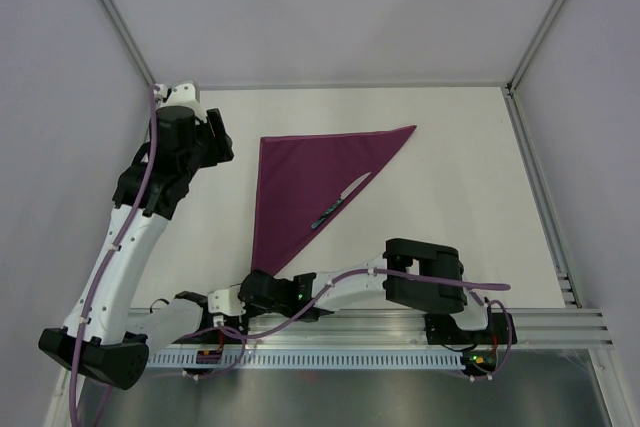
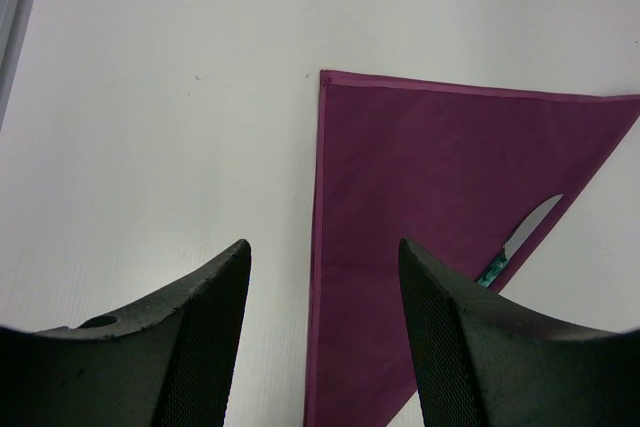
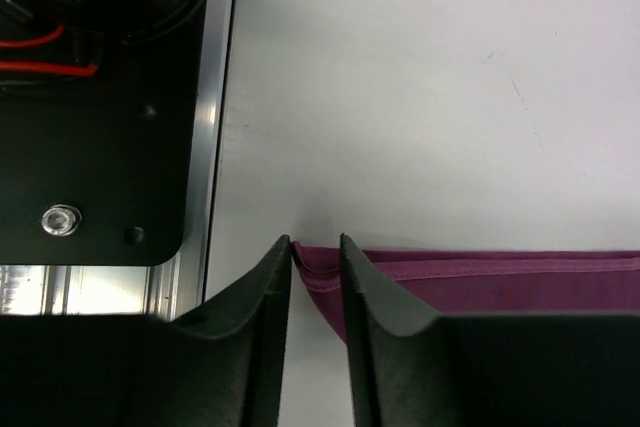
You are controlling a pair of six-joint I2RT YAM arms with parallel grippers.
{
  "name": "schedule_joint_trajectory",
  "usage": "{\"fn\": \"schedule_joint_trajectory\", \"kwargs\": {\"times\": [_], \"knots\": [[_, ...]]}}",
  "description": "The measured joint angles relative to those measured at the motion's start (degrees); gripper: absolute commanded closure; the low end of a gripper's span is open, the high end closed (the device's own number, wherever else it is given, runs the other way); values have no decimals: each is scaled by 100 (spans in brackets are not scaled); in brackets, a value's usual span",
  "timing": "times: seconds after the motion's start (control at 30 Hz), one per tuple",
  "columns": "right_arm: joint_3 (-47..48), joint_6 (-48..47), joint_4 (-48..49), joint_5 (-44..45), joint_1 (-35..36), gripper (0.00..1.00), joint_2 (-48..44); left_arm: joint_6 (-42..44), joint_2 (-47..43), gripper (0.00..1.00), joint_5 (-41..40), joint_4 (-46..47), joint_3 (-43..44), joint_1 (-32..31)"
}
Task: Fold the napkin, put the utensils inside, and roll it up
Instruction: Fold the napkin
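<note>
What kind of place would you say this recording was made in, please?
Most likely a lab test cell: a white table boxed in by plain panels, two arms on an aluminium rail, and only a napkin and knife.

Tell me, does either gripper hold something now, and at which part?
The right gripper pinches the napkin at its near corner. The left gripper is open and holds nothing.

Bare table (image 1: 450, 147) right of napkin (image 1: 300, 187)
</note>
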Motion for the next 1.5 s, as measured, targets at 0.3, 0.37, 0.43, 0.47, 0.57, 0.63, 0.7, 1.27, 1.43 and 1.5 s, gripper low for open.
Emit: {"fn": "schedule_joint_trajectory", "kwargs": {"times": [0.3,0.37,0.43,0.47,0.57,0.63,0.7,1.27,1.43,1.5], "knots": [[111,-9,-46,15,-107,96,57,28,15,34,20,17,-94,0],[173,-11,-98,20,-136,98,57,28,28,34,31,24,-94,2],[249,-9,-133,22,-157,99,57,31,31,34,39,42,-94,11],[275,-9,-149,22,-166,99,57,28,33,34,42,52,-94,13],[330,-7,-197,22,-221,99,57,31,48,34,50,109,-94,35],[358,-2,-275,22,-275,100,55,31,59,34,52,122,-94,37],[374,13,-323,22,-337,99,50,31,76,34,61,140,-94,37],[461,387,-1060,22,-1910,100,-824,39,243,35,345,267,-96,74],[308,431,-1097,13,-2688,99,-1222,39,334,35,407,271,-96,74],[238,448,-1104,-20,-3023,100,-1342,39,369,35,448,273,-96,74]]}}
